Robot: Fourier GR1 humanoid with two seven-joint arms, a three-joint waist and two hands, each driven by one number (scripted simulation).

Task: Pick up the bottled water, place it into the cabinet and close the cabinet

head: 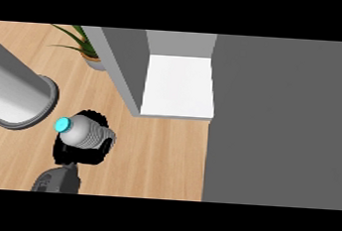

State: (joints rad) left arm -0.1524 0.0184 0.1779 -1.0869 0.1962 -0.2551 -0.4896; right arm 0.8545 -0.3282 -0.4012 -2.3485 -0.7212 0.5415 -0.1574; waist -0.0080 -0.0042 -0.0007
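The step in hand looks like the carrying of the bottled water (83,130) toward the cabinet (177,85), which stands open with its white shelf showing; the next move, as I judge it, calls for bringing the bottle up and to the right, past the cabinet's grey side panel, and setting it upright on that shelf. The left hand (80,151) has its fingers curled round the bottle's ribbed body, below and to the left of the cabinet, with the blue cap pointing up-left.

cabinet shelf (179,85) open | door (284,119) right | cylinder (18,95), plant (83,45) left
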